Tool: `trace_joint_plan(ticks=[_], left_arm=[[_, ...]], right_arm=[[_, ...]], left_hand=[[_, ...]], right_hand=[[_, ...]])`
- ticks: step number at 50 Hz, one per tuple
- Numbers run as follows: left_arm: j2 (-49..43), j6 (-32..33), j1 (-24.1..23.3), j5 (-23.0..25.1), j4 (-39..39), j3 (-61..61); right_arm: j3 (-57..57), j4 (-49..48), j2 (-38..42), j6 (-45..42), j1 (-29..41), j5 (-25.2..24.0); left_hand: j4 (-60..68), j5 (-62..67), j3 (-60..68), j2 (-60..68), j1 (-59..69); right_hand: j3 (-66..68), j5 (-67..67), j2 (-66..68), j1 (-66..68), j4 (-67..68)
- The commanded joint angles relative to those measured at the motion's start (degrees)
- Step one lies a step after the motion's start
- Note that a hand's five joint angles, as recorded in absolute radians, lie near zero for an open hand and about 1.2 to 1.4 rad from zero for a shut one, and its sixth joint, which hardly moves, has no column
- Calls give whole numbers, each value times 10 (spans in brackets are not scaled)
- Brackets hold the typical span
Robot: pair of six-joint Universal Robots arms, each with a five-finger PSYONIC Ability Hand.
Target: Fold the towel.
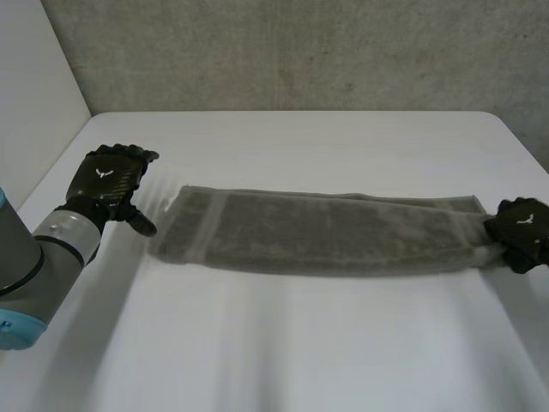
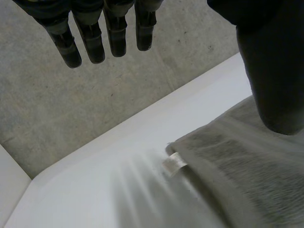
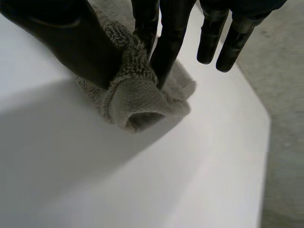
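Note:
A grey-green towel [image 1: 317, 232] lies folded into a long narrow strip across the middle of the white table [image 1: 283, 343]. My right hand [image 1: 519, 230] is at the strip's right end, and its thumb and fingers [image 3: 171, 38] pinch the bunched end of the towel [image 3: 137, 102]. My left hand [image 1: 111, 182] hovers just off the strip's left end with its fingers [image 2: 90, 42] straight and apart from the cloth. The towel's left corner [image 2: 223, 156] with a small white label [image 2: 174, 163] lies below that hand's thumb.
A concrete wall [image 1: 292, 51] rises behind the table's far edge. A pale panel [image 1: 34, 94] stands along the table's left side. Bare tabletop stretches in front of the towel toward me.

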Motion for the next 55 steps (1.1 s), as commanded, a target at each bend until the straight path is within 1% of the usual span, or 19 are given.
trace_joint_plan(ticks=[1, 6, 9, 12, 17, 20, 21, 23, 24, 26, 34, 41, 42, 43, 45, 46, 47, 51, 55], left_arm=[[0, 0, 1, -1, 0, -3], [0, 0, -1, -2, 1, -4], [1, 1, -3, -2, 3, -6], [1, 1, -5, -3, 3, -6], [1, 1, -5, -4, 5, -7], [2, 1, -4, -4, 5, -7], [2, 1, -4, -4, 5, -7], [2, 1, -3, -5, 5, -7], [2, 1, -3, -5, 5, -7], [2, 1, -2, -5, 5, -7], [2, 1, -5, -5, 6, -8], [2, 1, -7, -4, 8, -11], [2, 1, -7, -5, 10, -11], [2, 1, -7, -5, 10, -11], [2, 1, -7, -5, 10, -12], [2, 1, -7, -5, 10, -12], [2, 1, -7, -5, 10, -12], [2, 1, -6, -5, 10, -12], [2, 1, -7, -5, 10, -11]], right_arm=[[-76, 1, -3, -53, -34, -13], [-149, 7, -21, -52, -21, -11], [-188, 15, -31, -37, 25, -10], [-234, 17, -36, 17, 129, -10], [-249, 13, -36, 58, 223, -11], [-261, -6, -8, 86, 366, -2], [-261, -6, -8, 86, 366, -2], [-270, -21, 34, 91, 440, 20], [-270, -21, 35, 91, 440, 20], [-283, -32, 75, 91, 499, 52], [-318, -54, 163, 98, 574, 85], [-357, -58, 216, 119, 600, 109], [-365, -58, 224, 120, 604, 120], [-365, -58, 224, 120, 604, 120], [-373, -58, 229, 123, 606, 138], [-373, -58, 229, 123, 606, 138], [-373, -58, 229, 127, 606, 145], [-373, -57, 220, 146, 605, 156], [-356, -49, 175, 213, 594, 156]], left_hand=[[-32, -11, -28, -16, -45], [-32, -9, -28, -15, -44], [-32, -9, -28, -15, -44], [-32, -9, -28, -15, -44], [-32, -9, -28, -15, -44], [-32, -9, -28, -15, -44], [-32, -9, -28, -15, -44], [-32, -9, -28, -15, -44], [-32, -9, -28, -15, -44], [-32, -9, -28, -15, -44], [-32, -9, -28, -15, -44], [-32, -9, -28, -15, -44], [-32, -9, -28, -15, -44], [-32, -9, -28, -15, -44], [-32, -9, -28, -15, -44], [-32, -9, -28, -15, -44], [-32, -9, -28, -15, -44], [-32, -9, -28, -15, -44], [-32, -9, -28, -15, -44]], right_hand=[[-23, 41, 50, 77, -38], [-23, 41, 50, 77, -38], [-23, 41, 50, 77, -38], [-23, 41, 50, 77, -38], [-23, 41, 50, 77, -38], [-23, 41, 50, 77, -38], [-23, 41, 50, 77, -38], [-23, 41, 50, 77, -38], [-23, 41, 50, 77, -38], [-23, 41, 50, 77, -38], [-23, 41, 50, 77, -38], [-23, 41, 50, 77, -38], [-23, -119, -109, -82, -38], [-23, -120, -111, -84, -38], [-23, -589, -579, -553, -38], [-23, -591, -582, -555, -38], [-23, -659, -748, -722, -38], [-23, -659, -750, -723, -38], [-23, -659, -750, -723, -38]])
